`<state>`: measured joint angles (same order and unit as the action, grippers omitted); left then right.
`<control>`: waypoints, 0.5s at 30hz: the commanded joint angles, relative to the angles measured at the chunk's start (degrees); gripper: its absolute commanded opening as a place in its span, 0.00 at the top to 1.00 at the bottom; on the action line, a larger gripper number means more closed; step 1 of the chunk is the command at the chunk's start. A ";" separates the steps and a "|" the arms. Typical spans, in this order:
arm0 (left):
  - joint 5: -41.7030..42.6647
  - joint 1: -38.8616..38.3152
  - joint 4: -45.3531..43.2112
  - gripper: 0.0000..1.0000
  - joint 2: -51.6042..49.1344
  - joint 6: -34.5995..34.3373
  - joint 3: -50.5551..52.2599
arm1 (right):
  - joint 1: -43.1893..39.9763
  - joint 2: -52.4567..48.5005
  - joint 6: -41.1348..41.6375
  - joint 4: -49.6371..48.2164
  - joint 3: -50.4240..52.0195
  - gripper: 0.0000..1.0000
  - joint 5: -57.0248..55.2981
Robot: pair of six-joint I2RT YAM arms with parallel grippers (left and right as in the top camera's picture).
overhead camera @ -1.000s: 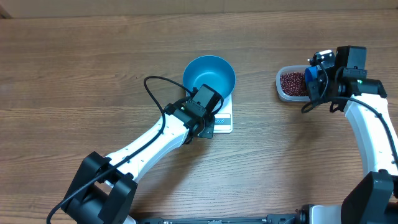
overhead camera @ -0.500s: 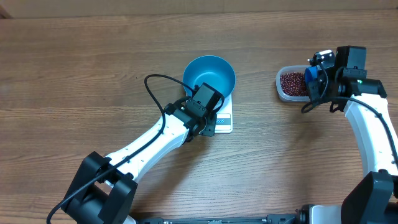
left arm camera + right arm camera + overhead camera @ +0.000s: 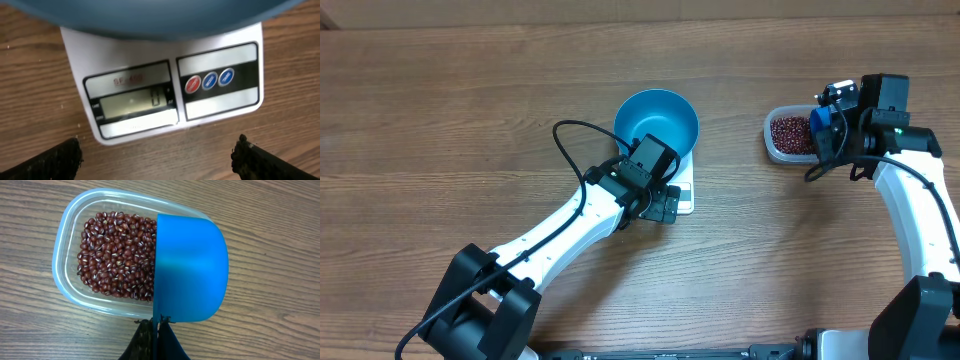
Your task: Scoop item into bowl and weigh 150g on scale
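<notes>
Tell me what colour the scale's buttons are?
One red, two blue buttons; left wrist view.

bowl point(image 3: 160, 17): cut by top edge | scale point(image 3: 165, 92) label: blurred | beans point(image 3: 115, 255): partly under scoop point(image 3: 190, 270)

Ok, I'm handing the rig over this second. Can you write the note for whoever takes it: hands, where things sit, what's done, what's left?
Left hand: open, empty, hovering just off the scale's display edge.
Right hand: shut on the handle of the blue scoop, which is held over the right end of the clear tub. No beans show on the scoop.
Things: the bowl sits on the scale and is empty. All beans are in the tub.
Done: bowl placed; the display appears to read zero.
Left: scoop beans into the bowl until it shows 150 g.
</notes>
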<state>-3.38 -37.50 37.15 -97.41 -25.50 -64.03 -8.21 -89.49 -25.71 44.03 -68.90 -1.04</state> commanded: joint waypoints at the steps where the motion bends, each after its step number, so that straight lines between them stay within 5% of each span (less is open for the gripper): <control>1: 0.20 0.15 2.19 0.00 2.73 0.39 -4.52 | 0.15 -0.11 0.48 -0.83 -1.68 0.97 -0.42; 15: 0.04 4.13 15.54 0.00 10.21 4.94 -20.59 | 0.11 -0.11 1.97 -0.59 -1.95 0.96 -0.35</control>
<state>-3.44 -33.61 51.09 -86.91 -22.04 -84.31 -8.21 -89.49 -24.23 43.62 -68.90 -1.04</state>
